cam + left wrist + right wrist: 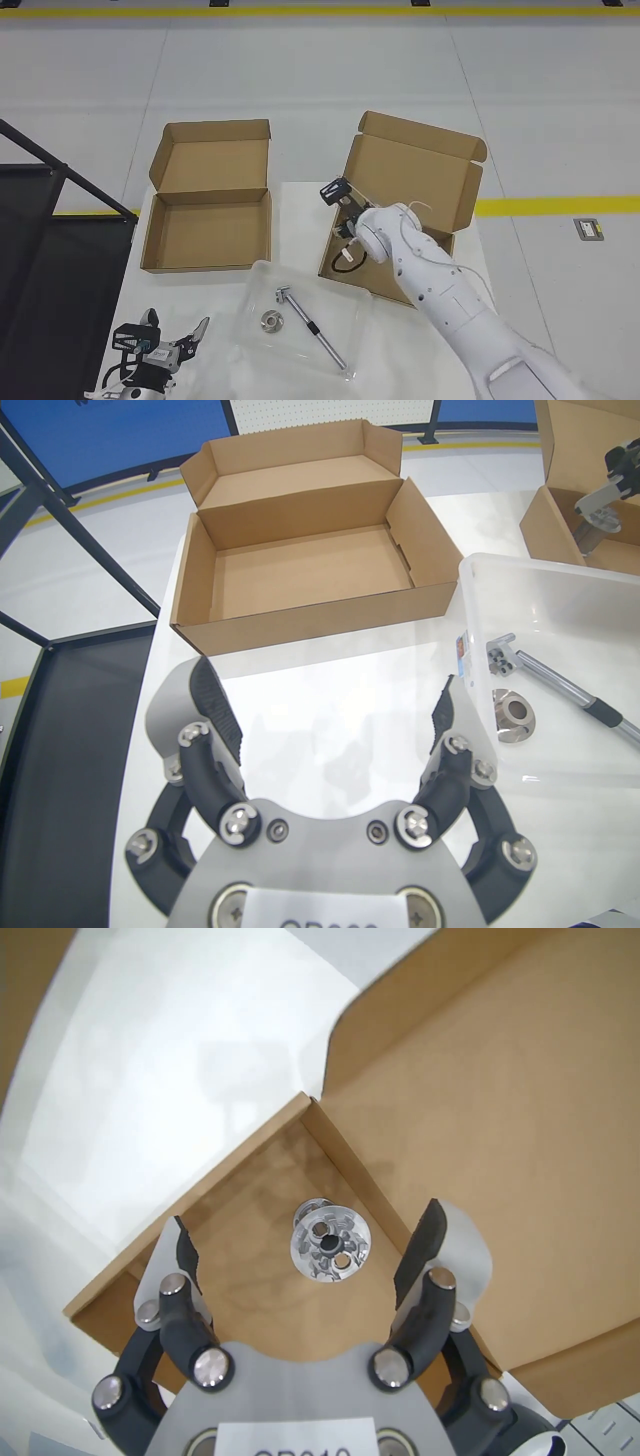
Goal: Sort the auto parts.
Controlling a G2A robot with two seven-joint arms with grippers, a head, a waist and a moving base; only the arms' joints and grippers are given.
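No legible text; sticker [465, 658] on clear bin [550, 566] too small to read.

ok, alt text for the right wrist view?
The right claw, open, hangs over an inside corner of a cardboard box. A round metal flanged part is in the box below it, seen between its fingers. White table shows beyond the box wall.

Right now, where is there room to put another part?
The left box has a wholly bare floor. The table is free between that box, the clear bin and the left pincer. Crowded: the right box corner, where a metal hub sits under the right pincer.
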